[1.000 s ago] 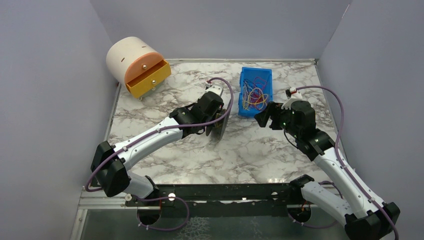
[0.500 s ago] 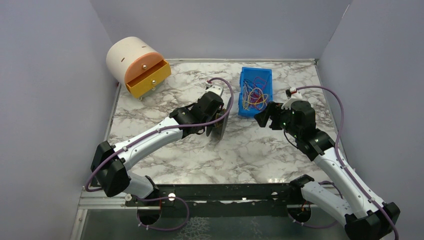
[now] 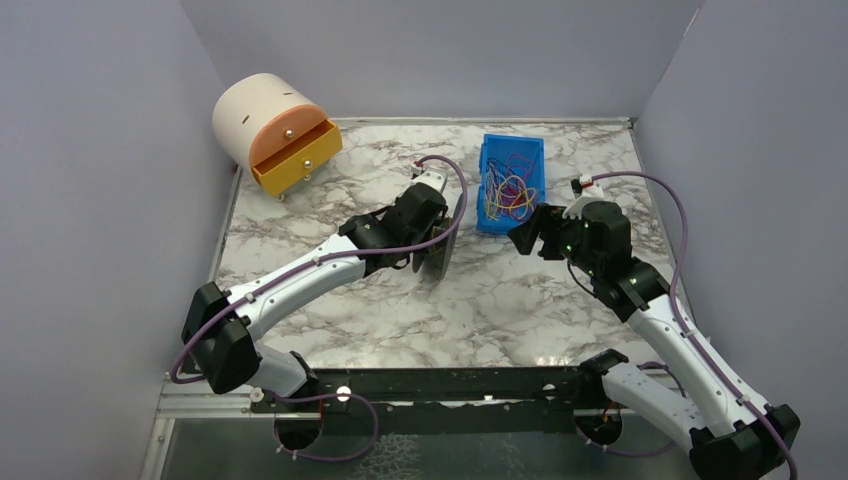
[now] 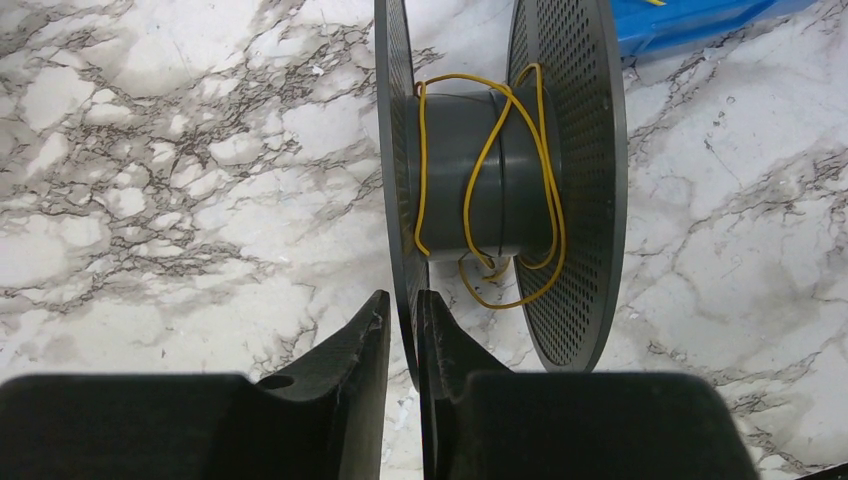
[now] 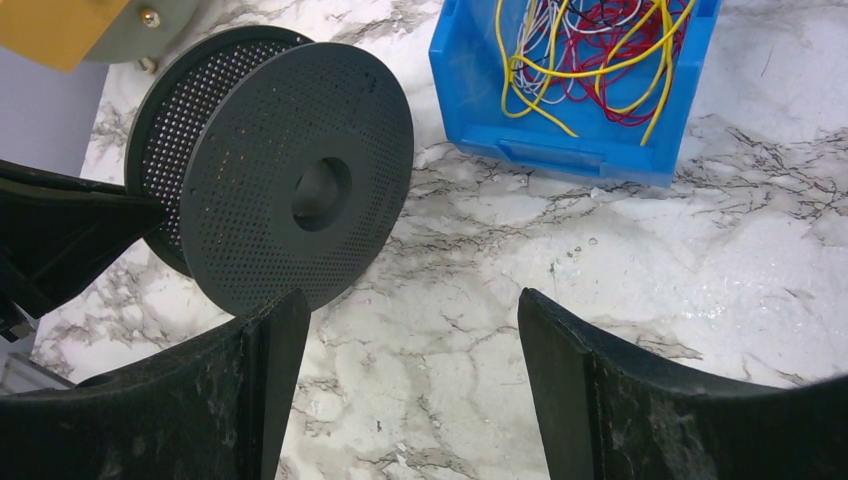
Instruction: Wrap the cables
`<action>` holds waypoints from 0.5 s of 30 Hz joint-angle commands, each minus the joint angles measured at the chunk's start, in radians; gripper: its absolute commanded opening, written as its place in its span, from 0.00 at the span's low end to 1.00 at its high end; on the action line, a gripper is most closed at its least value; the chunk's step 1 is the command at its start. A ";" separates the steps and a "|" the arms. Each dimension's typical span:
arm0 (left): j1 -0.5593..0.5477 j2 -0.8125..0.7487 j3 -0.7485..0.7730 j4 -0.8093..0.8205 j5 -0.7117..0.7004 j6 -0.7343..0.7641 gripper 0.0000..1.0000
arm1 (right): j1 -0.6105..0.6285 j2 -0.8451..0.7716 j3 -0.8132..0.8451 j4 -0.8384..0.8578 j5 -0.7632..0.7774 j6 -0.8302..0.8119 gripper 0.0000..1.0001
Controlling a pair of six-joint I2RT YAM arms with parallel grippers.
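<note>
Lying tangled in the blue bin (image 3: 487,215), the cables (image 3: 512,190) form loose loops with no single long axis; the bin itself runs from near to far. It sits just ahead of my right gripper (image 5: 410,310), whose fingers are spread wide and hold nothing, so this arm is the nearer. One yellow cable (image 4: 548,200) hangs slack around the hub (image 4: 485,170) of the spool (image 3: 440,250), which stands on edge with its axis level and aimed at my right gripper. My left gripper (image 4: 403,340) straddles one flange (image 4: 395,150); clamped or merely resting, I cannot tell.
</note>
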State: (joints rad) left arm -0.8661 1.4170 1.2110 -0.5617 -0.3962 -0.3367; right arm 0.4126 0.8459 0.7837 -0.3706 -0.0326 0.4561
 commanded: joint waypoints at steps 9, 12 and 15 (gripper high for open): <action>-0.004 -0.015 0.002 0.024 -0.035 0.010 0.22 | 0.005 0.005 -0.009 -0.006 -0.020 0.011 0.81; -0.004 -0.016 0.002 0.023 -0.039 0.011 0.23 | 0.005 0.005 -0.008 -0.005 -0.022 0.012 0.81; -0.004 -0.014 0.002 0.024 -0.039 0.011 0.23 | 0.005 0.005 -0.007 -0.006 -0.023 0.012 0.81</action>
State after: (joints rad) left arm -0.8661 1.4170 1.2110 -0.5621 -0.4110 -0.3347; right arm 0.4126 0.8494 0.7837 -0.3702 -0.0360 0.4564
